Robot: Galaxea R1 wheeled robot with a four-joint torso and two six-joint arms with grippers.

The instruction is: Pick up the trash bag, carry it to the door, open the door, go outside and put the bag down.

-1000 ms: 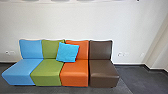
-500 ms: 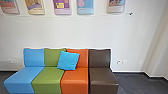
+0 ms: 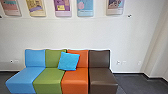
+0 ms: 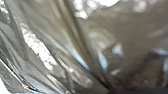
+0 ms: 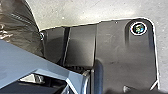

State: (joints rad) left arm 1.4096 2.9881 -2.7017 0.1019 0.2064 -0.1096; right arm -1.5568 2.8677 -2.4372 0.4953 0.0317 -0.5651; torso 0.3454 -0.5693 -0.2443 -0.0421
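Note:
Dark, shiny plastic of the trash bag (image 4: 100, 42) fills most of the left wrist view, creased and very close to that camera. In the right wrist view, part of the same kind of dark film, the bag (image 5: 20, 27), shows beside the robot's base plate. Whether either gripper is closed on the bag cannot be made out.
In the head view, a sofa of blue, green, orange and brown seats (image 3: 75, 80) stands against a white wall, a blue cushion (image 3: 68, 61) on it. Posters (image 3: 62, 7) hang above. Dark floor (image 3: 132, 82) lies right of the sofa; a wall juts out beyond.
The head camera has tilted up: the posters have come into view and the sofa sits lower in the picture. The cushion has stayed in place on the sofa.

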